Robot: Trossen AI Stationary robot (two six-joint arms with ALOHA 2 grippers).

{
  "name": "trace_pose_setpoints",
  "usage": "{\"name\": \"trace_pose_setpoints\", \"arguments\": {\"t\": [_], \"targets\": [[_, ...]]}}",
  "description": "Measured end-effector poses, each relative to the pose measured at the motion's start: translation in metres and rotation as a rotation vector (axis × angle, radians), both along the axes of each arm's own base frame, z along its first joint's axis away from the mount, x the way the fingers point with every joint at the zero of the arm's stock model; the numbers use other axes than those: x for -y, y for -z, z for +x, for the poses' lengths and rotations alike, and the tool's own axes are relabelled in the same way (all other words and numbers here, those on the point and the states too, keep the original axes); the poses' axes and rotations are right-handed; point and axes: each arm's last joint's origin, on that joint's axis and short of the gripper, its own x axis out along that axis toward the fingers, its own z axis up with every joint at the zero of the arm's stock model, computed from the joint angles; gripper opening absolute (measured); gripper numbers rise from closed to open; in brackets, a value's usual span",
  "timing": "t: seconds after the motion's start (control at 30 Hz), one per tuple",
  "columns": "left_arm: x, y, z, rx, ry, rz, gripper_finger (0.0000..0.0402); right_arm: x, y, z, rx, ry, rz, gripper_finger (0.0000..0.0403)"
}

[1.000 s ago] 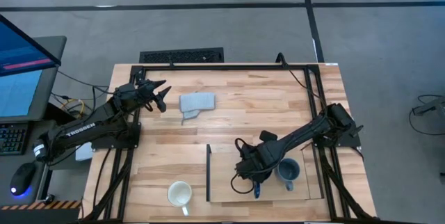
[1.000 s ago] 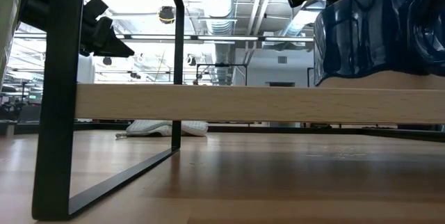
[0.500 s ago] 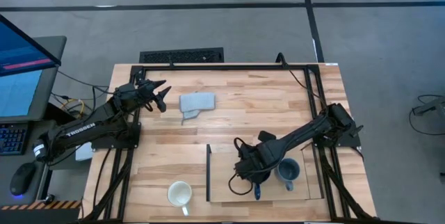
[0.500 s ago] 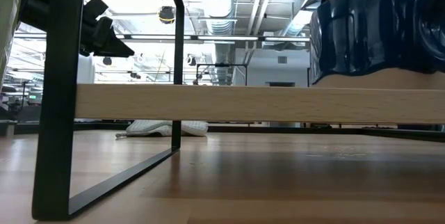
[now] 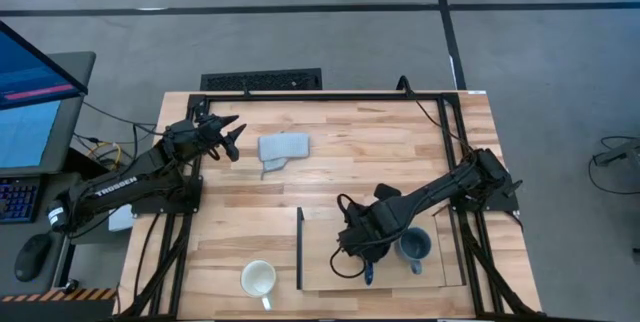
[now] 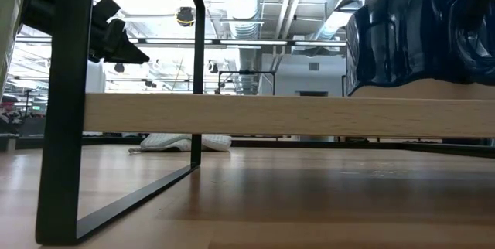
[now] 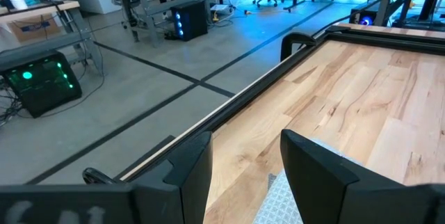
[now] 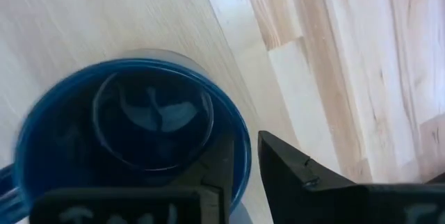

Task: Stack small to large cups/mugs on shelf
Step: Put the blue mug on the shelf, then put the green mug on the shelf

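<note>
The navy mug (image 8: 132, 126) stands on the pale shelf board (image 5: 440, 224), mostly hidden under my right gripper (image 5: 362, 249) in the high view, with its handle (image 5: 368, 275) toward the near edge. My right gripper (image 8: 245, 146) is part open and rising off it. The small grey-blue mug (image 5: 414, 247) sits upright on the shelf just to the right. The white mug (image 5: 258, 280) stands on the tabletop left of the shelf's dark strip (image 5: 299, 247). My left gripper (image 5: 231, 135) hovers open at the far left, beside the grey cloth (image 5: 283, 148). My right gripper has let go of the navy mug and is over its rim (image 8: 240, 137), on the side away from the handle. One finger (image 8: 217, 172) is over the inside of the cup and the other finger (image 8: 299, 175) over the outside, pointing down. In the low view the mug's base (image 6: 402, 86) is at the shelf board (image 6: 271, 115).
The folded grey cloth lies on the far half of the table, under my left gripper's view (image 7: 285, 196). The shelf stands raised on a dark metal frame (image 6: 66, 102). A black rail (image 5: 320, 96) runs along the table's far edge. Bare tabletop (image 5: 370, 162) lies between cloth and shelf.
My right gripper has risen slightly over the shelf without the navy mug, and the mug has rocked a little against the board in the low view. The left arm has kept still.
</note>
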Motion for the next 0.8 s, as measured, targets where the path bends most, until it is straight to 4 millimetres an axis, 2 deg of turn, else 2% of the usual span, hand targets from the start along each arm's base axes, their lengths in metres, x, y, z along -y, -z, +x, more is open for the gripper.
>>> {"name": "trace_pose_setpoints", "arguments": {"t": [0.27,0.47,0.8], "targets": [[0.000,0.000,0.000,-0.002,0.000,-0.001,0.0163,0.002,-0.026,-0.001,0.022,-0.004,-0.027,0.0089],[0.000,0.000,0.000,-0.001,0.000,-0.001,0.0163,0.006,-0.045,0.002,0.120,-0.108,-0.102,0.0087],[0.000,0.000,0.000,0.002,0.001,-0.005,0.0163,0.031,-0.048,0.021,0.167,-0.133,-0.089,0.0086]]}}
